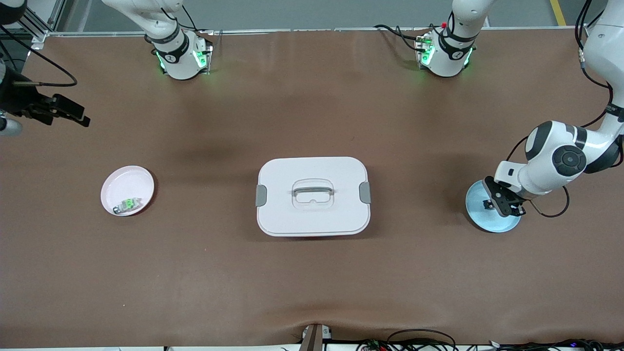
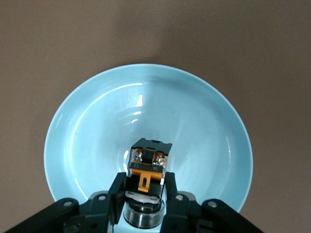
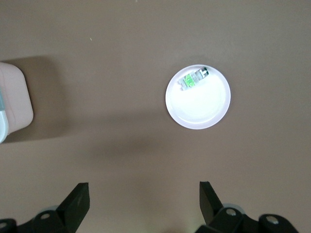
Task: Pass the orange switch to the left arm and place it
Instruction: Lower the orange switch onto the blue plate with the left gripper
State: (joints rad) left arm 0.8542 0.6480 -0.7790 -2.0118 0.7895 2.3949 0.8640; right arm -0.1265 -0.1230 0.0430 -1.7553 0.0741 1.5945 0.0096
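The orange switch [image 2: 148,158], a small black block with two screws and an orange tab, sits between my left gripper's [image 2: 144,182] fingers [image 2: 116,190], which are shut on its sides just above the middle of the light blue plate [image 2: 146,107]. In the front view my left gripper [image 1: 502,202] is low over that blue plate [image 1: 480,217] at the left arm's end of the table. My right gripper [image 1: 73,116] is open and empty, up in the air over the right arm's end of the table. The white box [image 1: 312,195] stands in the middle of the table.
A pink plate [image 1: 124,183] with a clear-and-green small part [image 1: 127,204] lies at the right arm's end. The right wrist view shows this plate [image 3: 199,107], the part [image 3: 192,80] and a corner of the box [image 3: 14,97].
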